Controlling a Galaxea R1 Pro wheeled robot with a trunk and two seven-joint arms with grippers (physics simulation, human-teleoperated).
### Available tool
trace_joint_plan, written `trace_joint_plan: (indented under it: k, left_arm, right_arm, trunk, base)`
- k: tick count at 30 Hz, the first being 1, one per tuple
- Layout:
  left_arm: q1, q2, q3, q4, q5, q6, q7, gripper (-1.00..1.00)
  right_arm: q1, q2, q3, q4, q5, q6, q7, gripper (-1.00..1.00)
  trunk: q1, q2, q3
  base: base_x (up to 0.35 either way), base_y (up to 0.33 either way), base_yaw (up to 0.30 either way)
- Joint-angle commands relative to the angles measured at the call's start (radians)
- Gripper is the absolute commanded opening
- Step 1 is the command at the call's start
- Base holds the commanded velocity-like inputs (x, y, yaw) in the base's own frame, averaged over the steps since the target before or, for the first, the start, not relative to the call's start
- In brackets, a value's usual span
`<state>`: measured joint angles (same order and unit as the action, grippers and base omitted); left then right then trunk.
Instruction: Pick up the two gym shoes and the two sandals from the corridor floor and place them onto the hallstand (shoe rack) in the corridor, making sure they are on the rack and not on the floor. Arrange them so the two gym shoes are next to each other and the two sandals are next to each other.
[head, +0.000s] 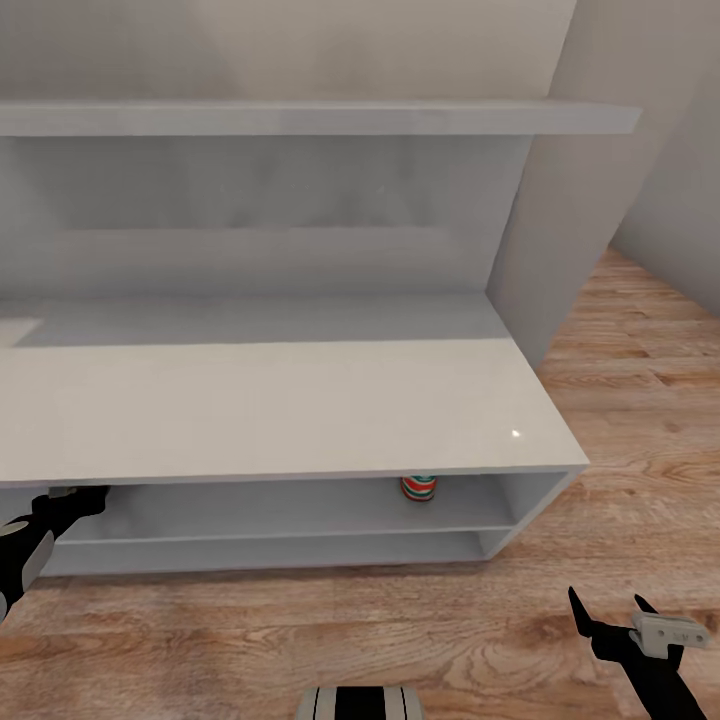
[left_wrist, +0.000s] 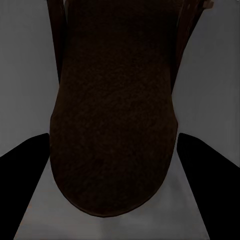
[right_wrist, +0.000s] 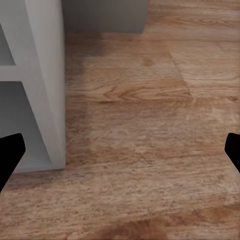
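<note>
Sandal: dark brown sandal (left_wrist: 114, 115) seen from the left wrist, long axis running along the fingers, rounded end toward the camera, grey surface behind it.
Left gripper: left gripper (head: 75, 497) at the rack's upper shelf opening, far left; black fingers (left_wrist: 22, 175) flank the sandal, and contact cannot be told.
Gym shoe: 1 gym shoe (head: 420, 487) on the upper shelf of the shoe rack (head: 300, 400), only its red and green end visible.
Right gripper: right gripper (head: 612, 610) spread wide, empty, over the floor (right_wrist: 150, 125).
</note>
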<state>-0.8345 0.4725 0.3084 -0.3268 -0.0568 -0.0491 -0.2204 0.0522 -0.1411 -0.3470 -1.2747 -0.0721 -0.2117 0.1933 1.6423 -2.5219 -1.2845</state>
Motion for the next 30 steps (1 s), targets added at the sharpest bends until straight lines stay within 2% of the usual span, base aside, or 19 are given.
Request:
trace_joint_plan:
  k: [1,22,23,30]
  left_arm:
    - [0.0,0.0,0.0,0.0,0.0,0.0,0.0,-1.0]
    - [0.0,0.0,0.0,0.0,0.0,0.0,0.0,-1.0]
    - [0.0,0.001,0.0,0.0,0.0,0.0,0.001,1.0]
    - [0.0,0.001,0.001,0.0,0.0,0.0,0.0,1.0]
  right_arm:
    - [0.0,0.0,0.0,0.0,0.0,0.0,0.0,1.0]
    - [0.0,0.0,0.0,0.0,0.0,0.001,0.0,1.0]
    - [0.0,0.0,0.0,0.0,0.0,0.001,0.0,1.0]
    - [0.0,0.0,-0.001,0.0,0.0,0.001,-0.001,1.0]
  trunk:
    - [0.0,0.0,0.0]
    - [0.0,0.0,0.0]
    - [0.0,0.0,0.0]
    - [0.0,0.0,0.0]
  base:
    - [0.017,0.0,0.0]
    - [0.005,0.0,0.0]
    - [0.0,0.0,0.0]
    - [0.0,0.0,0.0]
